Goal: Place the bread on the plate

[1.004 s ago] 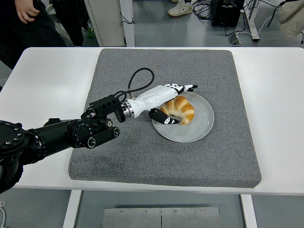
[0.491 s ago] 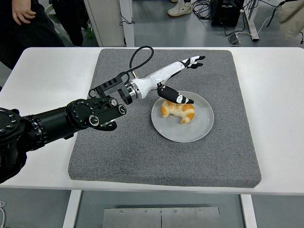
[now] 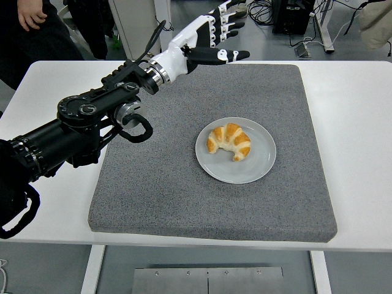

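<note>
Fingers point(image 3: 222, 24) of the left hand point(image 3: 205, 37) were stretched out and spread wide with nothing between them, the thumb jutting toward the right. Nearest the camera, the white table point(image 3: 355, 153) carried a grey mat point(image 3: 159, 190) that covered most of its middle, and the front third of that mat lay bare. A little right of the mat's centre sat a round grey plate point(image 3: 260, 165), and the croissant point(image 3: 229, 141) lay on it, curled and golden, resting wholly inside the rim toward the plate's left and far side. Beyond it, the black left arm point(image 3: 79, 122) came in from the left edge and rose across the mat's far left corner, so that the hand hung above the table's far edge, well apart from plate and pastry. The right arm was not to be seen. At the far left a person point(image 3: 30, 30) in dark clothes stood by the table. Judged from how things lay, the placing looked done and the step in hand was clearing away; the next move would call only for bringing the arm to rest without brushing the plate.
</note>
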Controlling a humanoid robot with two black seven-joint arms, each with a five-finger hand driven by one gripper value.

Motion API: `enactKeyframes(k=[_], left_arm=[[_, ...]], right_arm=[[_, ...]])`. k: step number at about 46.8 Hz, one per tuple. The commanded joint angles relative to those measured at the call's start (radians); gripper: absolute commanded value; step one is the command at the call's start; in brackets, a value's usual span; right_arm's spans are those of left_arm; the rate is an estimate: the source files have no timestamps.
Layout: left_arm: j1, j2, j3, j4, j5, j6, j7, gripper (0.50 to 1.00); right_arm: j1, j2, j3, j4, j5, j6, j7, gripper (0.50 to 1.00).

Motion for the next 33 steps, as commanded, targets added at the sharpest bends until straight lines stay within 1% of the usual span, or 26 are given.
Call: enactKeyframes(k=[1, 8, 12, 24, 28, 33], left_arm=[[0.016, 0.024, -0.037, 0.001, -0.052, 0.0, 0.009, 0.958], [0.044, 0.055, -0.105, 0.006, -0.092, -0.009, 0.015, 0.958], [0.064, 0.061, -0.143, 0.017, -0.115, -0.022, 0.039, 0.958], [0.16, 0.063, -0.273, 0.044, -0.184, -0.04, 0.137, 0.958], [0.183, 0.064, -0.309, 0.05, -0.188, -0.04, 0.156, 0.958], [0.206, 0.083, -0.326, 0.053, -0.186, -0.043, 0.154, 0.96]], right_arm=[[0.002, 0.0, 0.0, 0.0, 0.0, -0.001, 0.0, 1.0], [0.002, 0.0, 0.0, 0.0, 0.0, 0.001, 0.0, 1.0], [0.002, 0.0, 0.0, 0.0, 0.0, -0.001, 0.0, 1.0], [0.002, 0.0, 0.0, 0.002, 0.0, 0.001, 0.0, 1.0], [0.002, 0.0, 0.0, 0.002, 0.0, 0.001, 0.0, 1.0], [0.002, 0.0, 0.0, 0.002, 0.0, 0.001, -0.002, 1.0]])
